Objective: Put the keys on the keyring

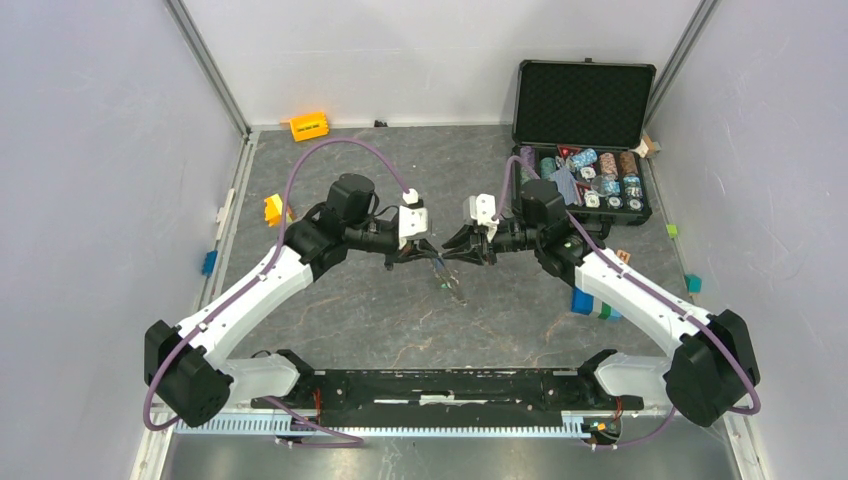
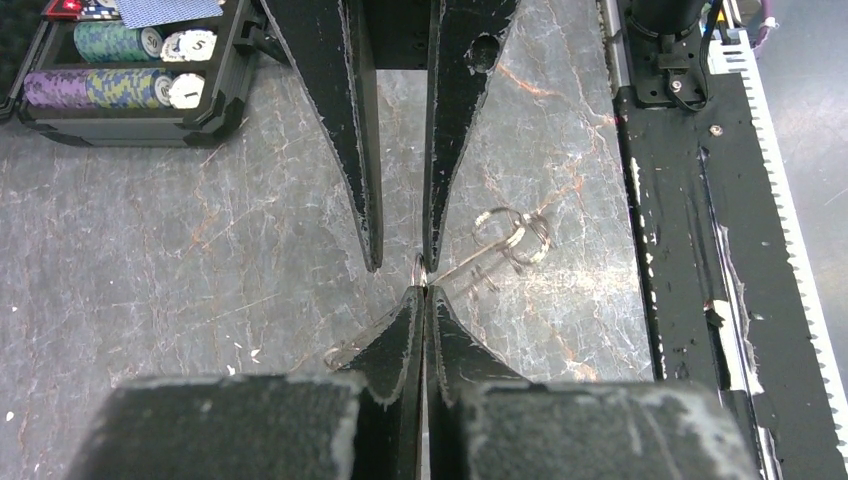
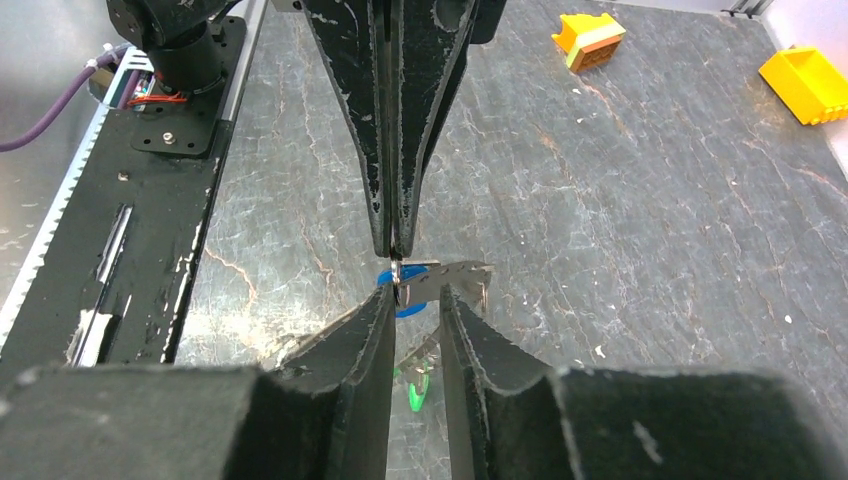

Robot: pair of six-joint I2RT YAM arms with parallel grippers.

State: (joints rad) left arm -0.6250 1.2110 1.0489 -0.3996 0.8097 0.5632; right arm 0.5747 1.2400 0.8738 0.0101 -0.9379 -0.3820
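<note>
Left fingers [image 2: 398,345] clamp the keyring [image 2: 421,268]; right fingers [image 3: 350,340] stand apart. Blue key [image 3: 408,292] lies blade crosswise, green key [image 3: 415,392] below, bare counter [image 3: 650,250] around.

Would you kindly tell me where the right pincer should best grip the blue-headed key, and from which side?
Probably its silver blade, which juts out free to one side; the blue head sits tight against the left pincer, shut on the thin ring. Come from the right pincer's present side, opposite the left one, turned so it closes on the blade's flat faces.
</note>
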